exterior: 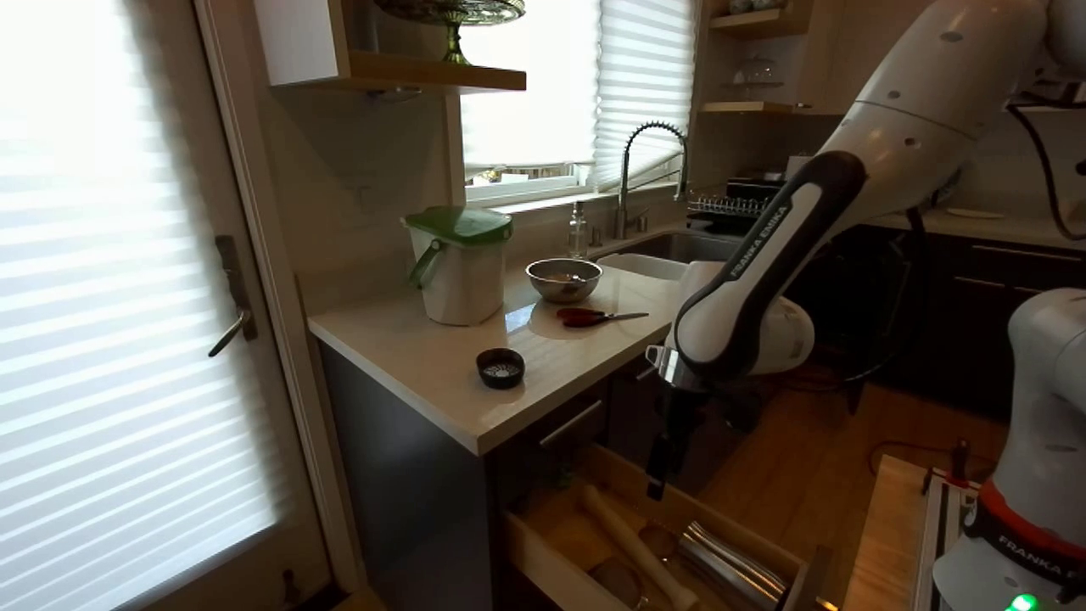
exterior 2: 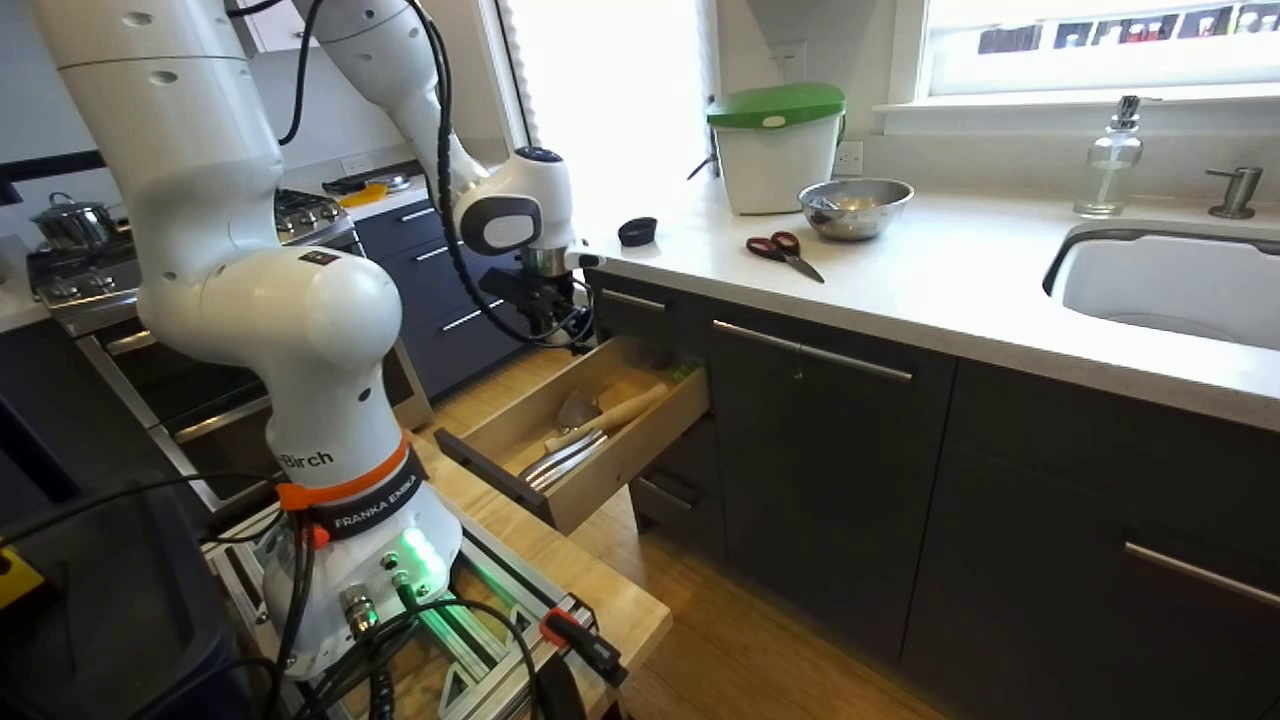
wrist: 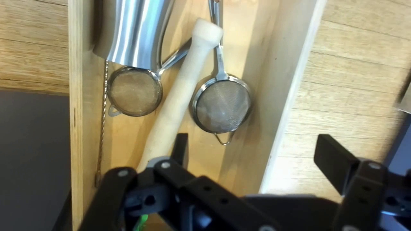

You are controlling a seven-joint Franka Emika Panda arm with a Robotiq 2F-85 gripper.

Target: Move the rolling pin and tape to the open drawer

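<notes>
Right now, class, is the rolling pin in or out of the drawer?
In: the wrist view shows the rolling pin inside the drawer, between its side walls; both exterior views agree.

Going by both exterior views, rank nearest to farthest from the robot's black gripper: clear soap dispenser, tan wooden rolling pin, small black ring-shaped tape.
1. Rolling pin, in the drawer below the gripper.
2. Tape, near the end of the counter.
3. Soap dispenser, beside the sink.

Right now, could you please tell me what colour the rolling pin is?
The rolling pin is pale tan, best seen in the wrist view.
</notes>
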